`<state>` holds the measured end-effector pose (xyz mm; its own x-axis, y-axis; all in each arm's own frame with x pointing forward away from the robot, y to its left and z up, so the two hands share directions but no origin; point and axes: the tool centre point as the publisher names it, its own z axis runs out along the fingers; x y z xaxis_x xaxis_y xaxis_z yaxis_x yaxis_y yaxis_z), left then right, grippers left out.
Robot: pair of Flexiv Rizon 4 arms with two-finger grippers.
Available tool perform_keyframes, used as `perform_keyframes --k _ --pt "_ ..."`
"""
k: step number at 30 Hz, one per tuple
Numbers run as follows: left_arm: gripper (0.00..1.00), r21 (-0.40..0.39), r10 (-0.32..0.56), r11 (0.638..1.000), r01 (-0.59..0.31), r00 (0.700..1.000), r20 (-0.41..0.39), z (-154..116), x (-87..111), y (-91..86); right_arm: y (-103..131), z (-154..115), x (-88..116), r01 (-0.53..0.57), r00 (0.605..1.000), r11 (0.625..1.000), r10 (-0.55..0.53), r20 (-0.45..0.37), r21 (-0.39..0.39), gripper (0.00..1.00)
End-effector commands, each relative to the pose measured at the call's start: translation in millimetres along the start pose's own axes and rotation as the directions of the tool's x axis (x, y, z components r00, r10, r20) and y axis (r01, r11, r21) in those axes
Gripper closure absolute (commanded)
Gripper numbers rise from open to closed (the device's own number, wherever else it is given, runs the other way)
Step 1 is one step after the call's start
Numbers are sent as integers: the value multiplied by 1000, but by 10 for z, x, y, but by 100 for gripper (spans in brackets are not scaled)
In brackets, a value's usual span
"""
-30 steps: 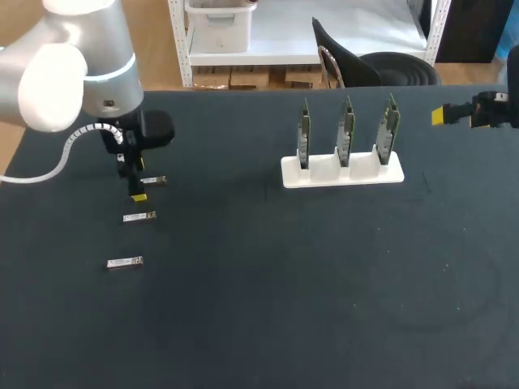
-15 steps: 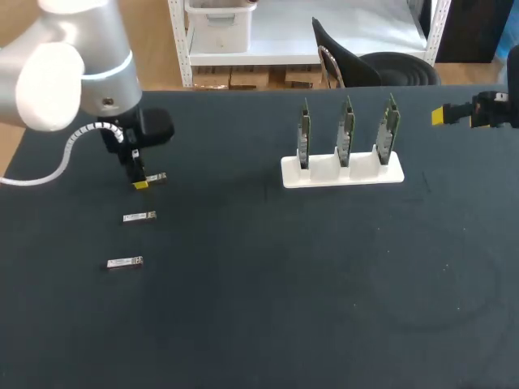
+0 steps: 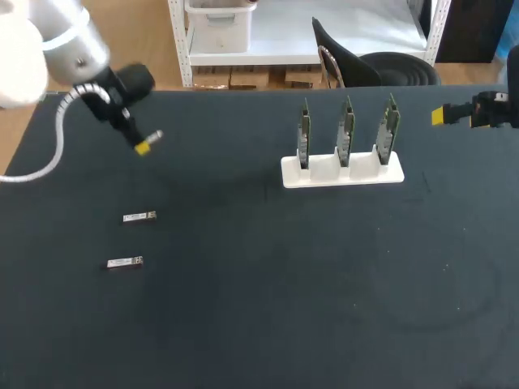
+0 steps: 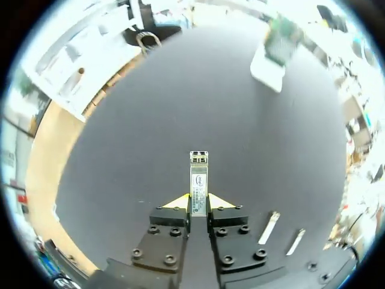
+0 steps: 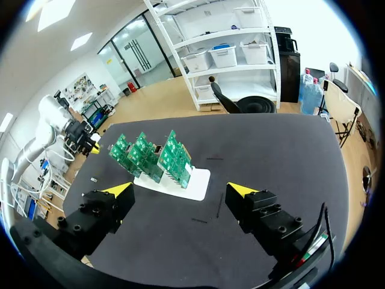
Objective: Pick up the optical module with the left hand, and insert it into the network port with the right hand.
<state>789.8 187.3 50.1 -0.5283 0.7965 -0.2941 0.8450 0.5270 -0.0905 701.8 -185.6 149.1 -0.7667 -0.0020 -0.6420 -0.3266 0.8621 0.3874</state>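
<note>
A silver optical module (image 4: 198, 177) is clamped between the yellow fingertips of my left gripper (image 4: 198, 201) and sticks out ahead of them. In the head view this left gripper (image 3: 143, 146) hangs above the table's far left, with the module (image 3: 155, 136) at its tip. Three green network boards (image 3: 346, 130) stand upright in a white holder (image 3: 324, 173) at the far middle right. My right gripper (image 3: 442, 116) hovers at the far right edge; in its own view the right gripper (image 5: 180, 190) stands wide open and empty, with the boards (image 5: 150, 156) ahead of it.
Two more silver modules (image 3: 139, 216) (image 3: 124, 262) lie flat on the dark table at the left, below my left gripper. From the left wrist the same two modules (image 4: 269, 227) (image 4: 295, 241) show beside the fingers. The dark tabletop (image 3: 284, 284) spreads across the front.
My left gripper shut on the farthest module and lifted it off the table, rising and swinging toward the back. The right arm has not moved.
</note>
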Motion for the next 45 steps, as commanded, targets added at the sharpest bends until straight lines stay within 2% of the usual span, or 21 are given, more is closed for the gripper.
perform_keyframes --k 1,5,9,12,16,21,29,33,38,45 --pt "100 11 -206 975 224 875 438 -451 -142 -42 20 -15 6 -1 1000 1000 1 1 9 0" --pt "100 31 -206 971 237 761 615 -758 -415 -171 20 -15 6 -1 1000 1000 1 1 9 0" --pt "100 5 -164 971 237 658 734 -963 -670 -335 20 -15 6 -1 1000 1000 1 1 9 0" --pt "100 -7 -135 974 225 610 781 -1045 -839 -441 20 -15 6 -1 1000 1000 1 1 9 0" --pt "100 -21 -91 982 188 569 817 -1103 -1055 -582 20 -15 6 -1 1000 1000 1 1 9 0" --pt "100 -12 -47 994 105 544 838 -1034 -1308 -755 20 -15 6 -1 1000 1000 1 1 9 0" --pt "100 44 -21 999 -30 536 844 -855 -1733 -1018 20 -15 6 -1 1000 1000 1 1 9 0" --pt "100 62 19 989 -132 535 844 -756 -1939 -1203 20 -15 6 -1 1000 1000 1 1 9 0" --pt "100 94 35 972 -214 530 847 -660 -2178 -1388 20 -15 6 -1 1000 1000 1 1 9 0" --pt "100 105 64 950 -295 510 858 -601 -2358 -1566 20 -15 6 -1 1000 1000 1 1 9 0"
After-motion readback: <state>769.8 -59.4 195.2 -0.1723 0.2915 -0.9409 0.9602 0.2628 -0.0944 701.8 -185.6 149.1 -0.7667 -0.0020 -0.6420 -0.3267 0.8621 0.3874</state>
